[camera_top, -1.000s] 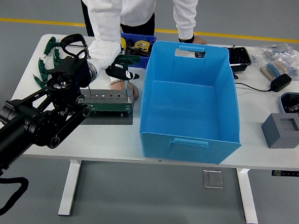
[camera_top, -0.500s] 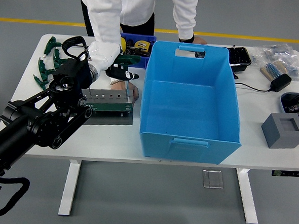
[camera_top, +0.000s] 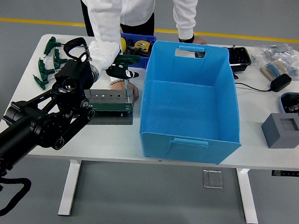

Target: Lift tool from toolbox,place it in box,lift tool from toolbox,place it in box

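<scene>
**benchrat:** ok so nearest the camera is the left arm (camera_top: 42, 123), coming in from the lower left across the white surface (camera_top: 112, 140). The left hand (camera_top: 78, 69) sits over the right end of the toolbox (camera_top: 109, 108), that dark green rack just beside the blue box (camera_top: 190, 102). I honestly can't tell whether the fingers are apart or closed on anything, the wrist blocks them. Right arm isn't in shot at all

**torx_fan:** where's the tool?

**benchrat:** one T-handle tool (camera_top: 122, 72) stands upright in the rack's right end, green grip on top. A person's hand (camera_top: 132, 92) rests at the rack's far right corner. Box looks empty, so I'd guess we're on the first lift

**torx_fan:** tips for the grab?

**benchrat:** I'd wrap the grip itself, pull straight up so the shaft doesn't bind in its hole, then clear the box wall before moving across. Also watch that person's hand

**torx_fan:** anything change from a second back?

**benchrat:** the left arm has barely moved. Tool, rack, box and the person all look unmoved
</scene>
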`<action>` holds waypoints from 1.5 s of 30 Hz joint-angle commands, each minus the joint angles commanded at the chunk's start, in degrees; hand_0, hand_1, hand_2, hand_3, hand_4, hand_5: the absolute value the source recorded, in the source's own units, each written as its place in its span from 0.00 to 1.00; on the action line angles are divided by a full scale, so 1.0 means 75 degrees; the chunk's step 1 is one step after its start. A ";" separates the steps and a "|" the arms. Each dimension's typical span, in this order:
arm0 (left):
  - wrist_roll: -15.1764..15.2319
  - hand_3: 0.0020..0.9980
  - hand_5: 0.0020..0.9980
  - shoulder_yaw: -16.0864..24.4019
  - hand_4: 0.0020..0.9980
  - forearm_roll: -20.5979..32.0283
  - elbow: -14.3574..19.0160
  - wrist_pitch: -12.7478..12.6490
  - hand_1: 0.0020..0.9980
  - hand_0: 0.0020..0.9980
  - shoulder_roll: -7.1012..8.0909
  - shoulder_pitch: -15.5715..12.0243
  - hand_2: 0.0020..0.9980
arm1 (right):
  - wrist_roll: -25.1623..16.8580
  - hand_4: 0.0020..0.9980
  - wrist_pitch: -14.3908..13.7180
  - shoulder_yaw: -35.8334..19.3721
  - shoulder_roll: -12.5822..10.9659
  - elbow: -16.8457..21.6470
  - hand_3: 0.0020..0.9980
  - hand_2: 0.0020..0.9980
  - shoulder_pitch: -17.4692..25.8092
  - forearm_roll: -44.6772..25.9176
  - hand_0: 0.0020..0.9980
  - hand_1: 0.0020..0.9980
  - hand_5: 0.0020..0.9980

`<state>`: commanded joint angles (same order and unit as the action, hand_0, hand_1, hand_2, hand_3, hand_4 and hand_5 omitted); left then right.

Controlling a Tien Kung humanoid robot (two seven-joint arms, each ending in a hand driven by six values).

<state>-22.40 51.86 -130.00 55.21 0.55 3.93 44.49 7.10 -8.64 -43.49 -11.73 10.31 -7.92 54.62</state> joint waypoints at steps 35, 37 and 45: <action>0.0249 0.02 0.76 -0.0241 0.79 0.0358 0.0270 -0.0786 0.00 0.05 0.0270 0.0071 0.00 | 0.0021 0.81 -0.0006 -0.0241 0.0023 0.0000 0.59 0.64 0.0011 0.0154 0.59 0.55 0.84; 0.0243 0.02 0.76 -0.0254 0.79 0.0401 0.0339 -0.0752 0.00 0.05 0.0315 0.0087 0.00 | 0.0023 0.81 -0.0004 -0.0248 0.0025 0.0000 0.59 0.64 0.0018 0.0160 0.59 0.55 0.84; 0.0225 0.01 0.61 -0.0333 0.70 0.0548 0.0624 -0.0601 0.00 0.05 0.0602 0.0272 0.00 | 0.0028 0.81 -0.0007 -0.0281 0.0035 0.0000 0.59 0.64 0.0035 0.0190 0.59 0.55 0.84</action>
<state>-20.71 49.36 -125.89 59.89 -3.95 8.44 46.53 7.31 -8.69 -45.60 -11.46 10.31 -7.66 56.04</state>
